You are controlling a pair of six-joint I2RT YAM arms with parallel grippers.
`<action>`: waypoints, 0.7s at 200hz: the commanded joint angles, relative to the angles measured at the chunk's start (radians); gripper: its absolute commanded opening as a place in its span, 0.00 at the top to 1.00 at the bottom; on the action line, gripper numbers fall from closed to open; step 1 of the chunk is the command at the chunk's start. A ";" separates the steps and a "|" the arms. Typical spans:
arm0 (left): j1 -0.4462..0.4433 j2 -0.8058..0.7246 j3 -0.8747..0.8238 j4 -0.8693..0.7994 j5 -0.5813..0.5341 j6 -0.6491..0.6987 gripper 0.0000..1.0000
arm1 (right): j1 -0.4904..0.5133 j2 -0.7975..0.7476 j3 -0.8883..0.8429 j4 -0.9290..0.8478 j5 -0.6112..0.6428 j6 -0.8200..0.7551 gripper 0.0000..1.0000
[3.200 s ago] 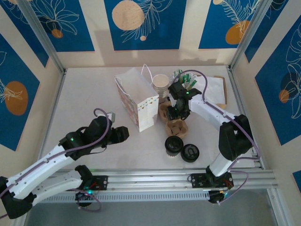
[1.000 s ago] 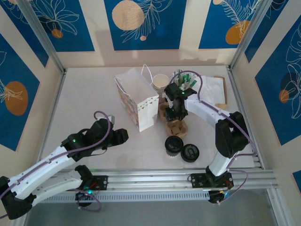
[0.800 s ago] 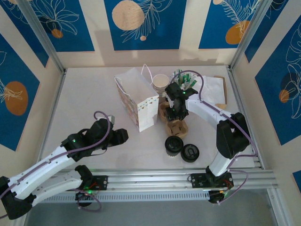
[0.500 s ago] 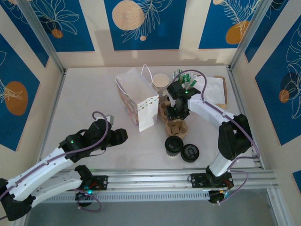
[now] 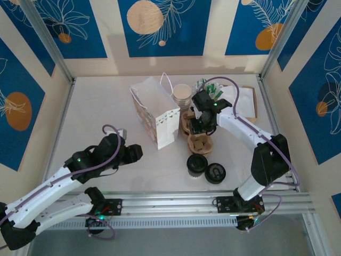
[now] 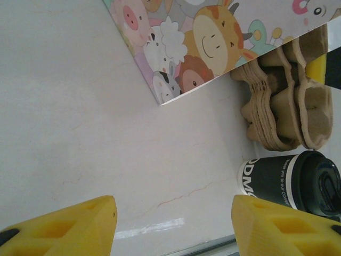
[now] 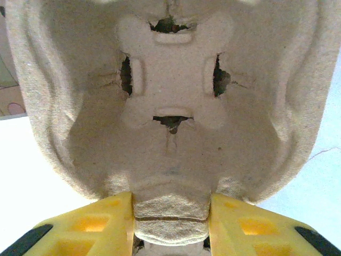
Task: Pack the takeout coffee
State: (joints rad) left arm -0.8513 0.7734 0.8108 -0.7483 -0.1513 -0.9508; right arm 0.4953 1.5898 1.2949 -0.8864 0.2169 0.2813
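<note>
My right gripper is clamped on a rim tab of the pulp cup carrier, one yellow finger on each side. My left gripper hangs partly open and empty above the table. The takeout coffee stands just beside the carrier, near the cartoon paper bag

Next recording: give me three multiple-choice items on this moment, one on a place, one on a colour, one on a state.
1. Where is the takeout coffee? A) inside the gift bag B) on the table, near side of the pulp carrier stack C) atop the cup stack
2. Its lid's colour? A) black B) white C) red
3. The right claw? A) open, empty B) holding the coffee C) shut on a pulp carrier
Answers: 1 B, it stands beside the loose lid; 2 A, black from above; 3 C, yellow fingers pinch the carrier's rim.
</note>
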 commanded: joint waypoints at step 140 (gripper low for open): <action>0.004 -0.009 0.024 -0.032 -0.025 0.018 0.41 | 0.058 0.043 0.007 -0.022 0.106 0.059 0.61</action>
State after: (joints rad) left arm -0.8513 0.7731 0.8108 -0.7715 -0.1623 -0.9428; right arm 0.5285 1.6016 1.2633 -0.8658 0.2642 0.3229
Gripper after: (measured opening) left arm 0.589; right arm 0.391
